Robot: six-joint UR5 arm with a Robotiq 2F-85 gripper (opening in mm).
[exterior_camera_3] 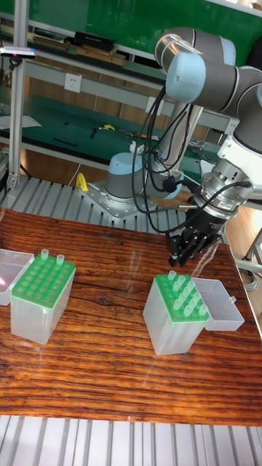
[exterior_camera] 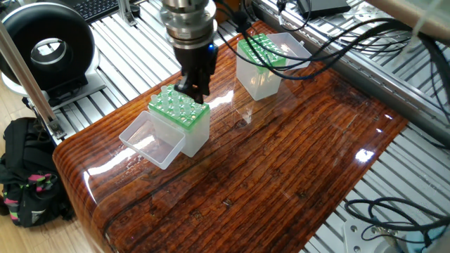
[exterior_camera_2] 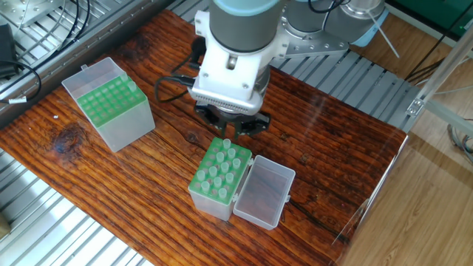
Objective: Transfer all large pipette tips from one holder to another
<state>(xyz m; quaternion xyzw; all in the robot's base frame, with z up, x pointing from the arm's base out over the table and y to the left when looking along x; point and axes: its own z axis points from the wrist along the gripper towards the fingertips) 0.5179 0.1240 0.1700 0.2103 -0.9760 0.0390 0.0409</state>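
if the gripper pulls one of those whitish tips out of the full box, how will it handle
Each translucent whitish pipette tip is probably light and easily crushed, being slim hollow plastic. Its tapered, glossy look suggests it could slip. The gripper may tilt neighbours, since they stand close together.

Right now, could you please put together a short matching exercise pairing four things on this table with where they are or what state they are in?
Things:
1. gripper
2. full tip box
3. nearly empty tip box
4. clear lid

Places or states:
A. hanging open above the wood, hinged to a box
B. standing apart by the table edge, with only two large pipette tips in its green rack
C. hovering just above the far row of a rack
D. green rack crowded with tips, directly under the arm

Pairs: 1-C, 2-D, 3-B, 4-A
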